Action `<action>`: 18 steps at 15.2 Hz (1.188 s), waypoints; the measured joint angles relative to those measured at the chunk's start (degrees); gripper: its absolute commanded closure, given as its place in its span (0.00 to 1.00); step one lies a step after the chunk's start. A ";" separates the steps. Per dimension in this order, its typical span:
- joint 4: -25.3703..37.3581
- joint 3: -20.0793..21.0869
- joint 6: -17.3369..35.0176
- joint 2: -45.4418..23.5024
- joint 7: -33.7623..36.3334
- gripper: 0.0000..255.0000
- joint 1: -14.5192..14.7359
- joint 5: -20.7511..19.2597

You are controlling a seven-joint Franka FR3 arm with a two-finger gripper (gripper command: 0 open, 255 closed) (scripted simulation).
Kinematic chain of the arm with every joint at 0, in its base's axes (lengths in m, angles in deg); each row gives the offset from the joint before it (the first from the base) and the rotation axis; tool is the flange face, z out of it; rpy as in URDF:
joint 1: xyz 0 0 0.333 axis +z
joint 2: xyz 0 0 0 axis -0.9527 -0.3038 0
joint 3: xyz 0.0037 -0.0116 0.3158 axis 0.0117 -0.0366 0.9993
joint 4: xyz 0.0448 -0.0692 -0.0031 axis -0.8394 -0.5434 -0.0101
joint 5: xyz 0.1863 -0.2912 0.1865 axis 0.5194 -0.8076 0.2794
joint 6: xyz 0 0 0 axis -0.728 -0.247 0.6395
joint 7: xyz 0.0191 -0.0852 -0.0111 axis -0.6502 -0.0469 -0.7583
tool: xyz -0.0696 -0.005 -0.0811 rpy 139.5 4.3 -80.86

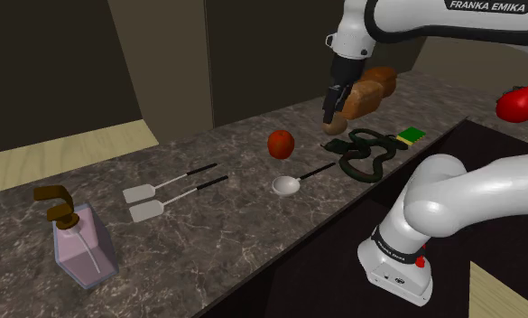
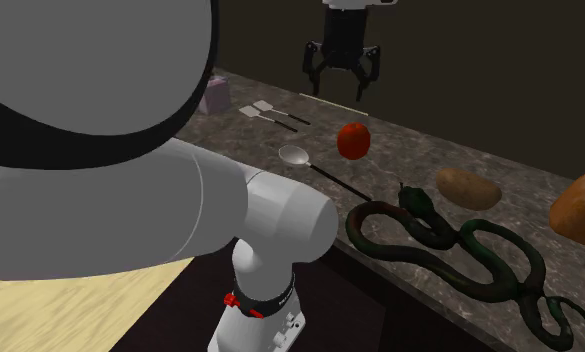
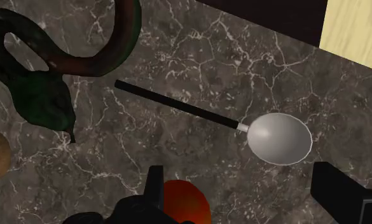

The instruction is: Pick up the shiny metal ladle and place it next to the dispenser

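Shiny grey, black-handled ladle (image 3: 280,137) was seen ungrasped near marble counter's (image 1: 235,244) stand-side edge, w/ black gripper (image 2: 338,88) held open & empty above it; pick-up & placing by pink dispenser (image 1: 81,244) were judged not yet done.

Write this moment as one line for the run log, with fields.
phase: pre-grasp | gripper: fingers open, empty, above counter | ladle: lying on counter, not grasped | dispenser: apart from ladle

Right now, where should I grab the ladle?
Take the ladle by the middle of its thin black handle, bringing the gripper straight down across it. It lies flat; the bowl is wide and round; the tip nears the snake.
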 measured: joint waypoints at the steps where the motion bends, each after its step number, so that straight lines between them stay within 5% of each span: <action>1: 0.00 0.00 0.00 0.00 0.00 0.00 0.00 0.00; 14: -22.31 -6.79 24.69 -1.12 -40.76 0.00 14.57 -13.59; 18: -27.06 -9.51 32.84 -3.72 -49.07 0.00 16.02 -18.11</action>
